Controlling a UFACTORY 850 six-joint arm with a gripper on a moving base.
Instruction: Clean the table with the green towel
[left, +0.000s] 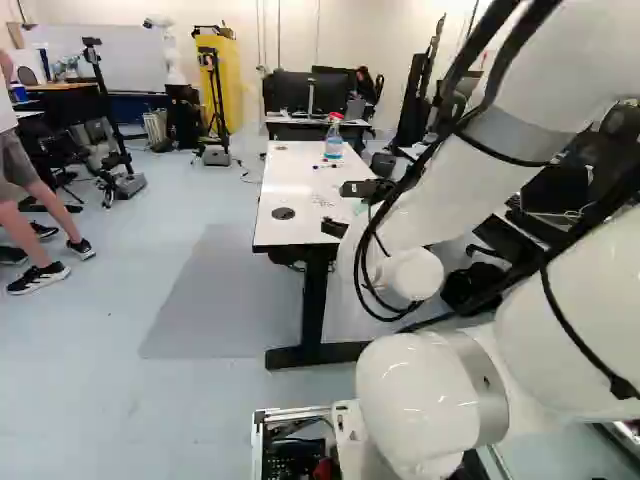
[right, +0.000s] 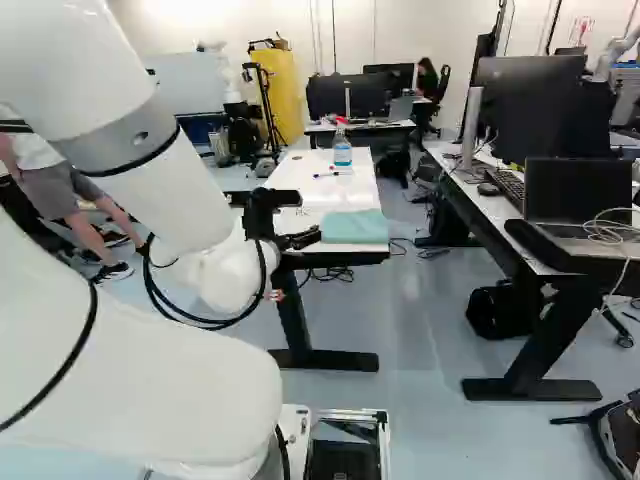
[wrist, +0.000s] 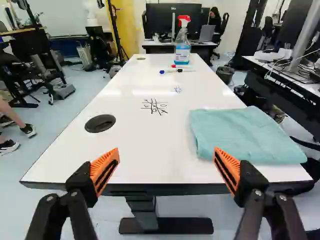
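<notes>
The table (wrist: 145, 145) bears a handwritten tic-tac-toe grid (wrist: 154, 106), the claw (right: 300, 240) spread wide.

The white table (wrist: 145, 145) has a folded green towel (wrist: 240, 132) at its near end, across from a round black grommet (wrist: 100, 123). Beyond are a tic-tac-toe drawing (wrist: 154, 106), markers (wrist: 175, 71) and an upright spray bottle (wrist: 182, 52).
</notes>
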